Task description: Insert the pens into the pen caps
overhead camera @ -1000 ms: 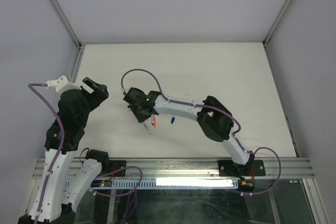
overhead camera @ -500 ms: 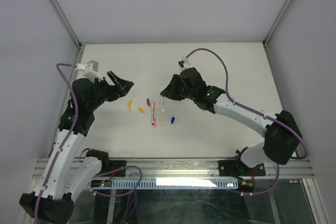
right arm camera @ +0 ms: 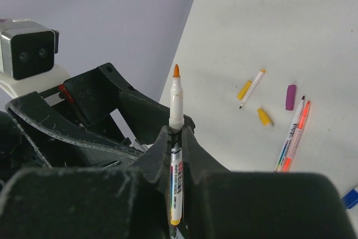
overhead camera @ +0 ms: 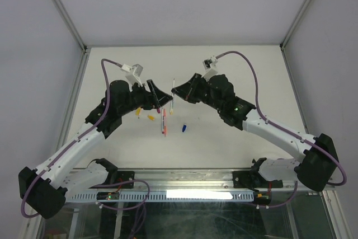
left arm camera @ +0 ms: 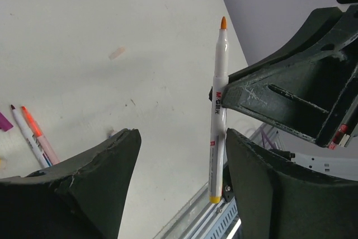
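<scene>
Right gripper (right arm camera: 176,138) clamped on 1 orange-tipped pen (right arm camera: 177,102), tip pointing outward. Left gripper (left arm camera: 182,144) stands wide, this pen between its fingers. Other pens (overhead camera: 163,121) lie on the table (overhead camera: 235,65), nearer.

Glossy plastic pen (left arm camera: 217,110), scuffed matt black fingers (left arm camera: 84,194), matt table (left arm camera: 84,54).

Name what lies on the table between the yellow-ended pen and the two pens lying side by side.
A yellow cap and a purple cap; the right wrist view shows both.
</scene>
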`<state>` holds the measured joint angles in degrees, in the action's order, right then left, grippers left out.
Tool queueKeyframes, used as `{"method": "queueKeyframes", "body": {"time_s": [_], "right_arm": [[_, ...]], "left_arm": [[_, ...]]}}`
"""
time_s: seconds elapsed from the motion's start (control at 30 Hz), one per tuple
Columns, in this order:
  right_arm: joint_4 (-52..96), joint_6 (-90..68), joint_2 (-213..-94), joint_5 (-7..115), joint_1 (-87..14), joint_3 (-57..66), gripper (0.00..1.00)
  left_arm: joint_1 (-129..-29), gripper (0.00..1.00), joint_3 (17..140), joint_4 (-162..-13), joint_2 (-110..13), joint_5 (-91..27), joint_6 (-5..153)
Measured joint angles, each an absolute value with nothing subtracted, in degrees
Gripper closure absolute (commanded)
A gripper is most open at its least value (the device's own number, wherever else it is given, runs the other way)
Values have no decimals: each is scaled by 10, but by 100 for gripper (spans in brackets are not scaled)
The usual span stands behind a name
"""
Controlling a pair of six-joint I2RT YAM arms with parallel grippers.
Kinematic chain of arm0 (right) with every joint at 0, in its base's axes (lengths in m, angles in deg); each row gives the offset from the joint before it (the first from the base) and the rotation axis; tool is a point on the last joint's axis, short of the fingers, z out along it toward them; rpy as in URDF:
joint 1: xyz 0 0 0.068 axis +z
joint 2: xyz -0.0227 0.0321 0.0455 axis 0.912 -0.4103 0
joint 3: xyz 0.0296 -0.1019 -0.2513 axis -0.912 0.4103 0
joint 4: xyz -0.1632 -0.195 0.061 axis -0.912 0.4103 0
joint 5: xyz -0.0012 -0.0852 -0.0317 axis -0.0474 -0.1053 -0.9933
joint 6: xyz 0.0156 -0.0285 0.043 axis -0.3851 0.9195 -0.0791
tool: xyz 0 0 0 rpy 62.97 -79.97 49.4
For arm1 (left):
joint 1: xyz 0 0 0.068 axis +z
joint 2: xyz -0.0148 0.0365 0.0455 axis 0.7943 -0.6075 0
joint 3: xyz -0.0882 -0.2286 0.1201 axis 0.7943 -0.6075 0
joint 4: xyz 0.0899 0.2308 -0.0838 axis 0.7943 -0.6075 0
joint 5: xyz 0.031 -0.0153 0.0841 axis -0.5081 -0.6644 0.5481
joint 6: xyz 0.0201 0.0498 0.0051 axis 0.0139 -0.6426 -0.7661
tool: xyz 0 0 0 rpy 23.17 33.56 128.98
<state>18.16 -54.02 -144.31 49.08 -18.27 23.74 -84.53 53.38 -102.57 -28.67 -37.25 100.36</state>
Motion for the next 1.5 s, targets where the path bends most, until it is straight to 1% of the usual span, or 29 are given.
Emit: {"method": "queueKeyframes", "body": {"time_s": [0.17,0.3,0.43,0.6,0.7,0.87,0.97,1.17,1.2,1.23,1.27,1.3,1.37,1.5], "right_arm": [[149,-541,-1428,492,-183,261,97],[130,-542,-1428,492,-183,269,97],[117,-542,-1427,492,-183,271,97],[105,-542,-1426,492,-183,271,97],[103,-542,-1426,492,-183,271,97],[102,-542,-1423,492,-183,271,97],[104,-542,-1421,492,-183,271,97],[123,-542,-1415,492,-183,271,97],[131,-542,-1414,492,-183,270,65],[137,-534,-1413,492,-183,270,58],[144,-519,-1412,491,-183,269,55],[158,-494,-1410,489,-182,267,55],[182,-461,-1403,486,-182,262,51],[229,-413,-1395,466,-182,243,50]], "left_arm": [[-853,47,534,-988,-292,-378,1009],[-856,50,534,-962,-305,-393,1014],[-860,57,534,-946,-314,-411,1018],[-864,70,534,-931,-315,-431,1020],[-868,81,534,-927,-316,-439,1020],[-869,91,534,-928,-316,-442,1020],[-869,100,534,-926,-316,-442,1018],[-872,100,534,-941,-314,-432,997],[-873,100,536,-949,-313,-428,989],[-876,100,537,-956,-311,-421,983],[-879,100,538,-967,-309,-414,972],[-880,100,539,-979,-307,-401,964],[-879,100,541,-1000,-301,-370,947],[-877,100,542,-1042,-273,-294,912]]}}
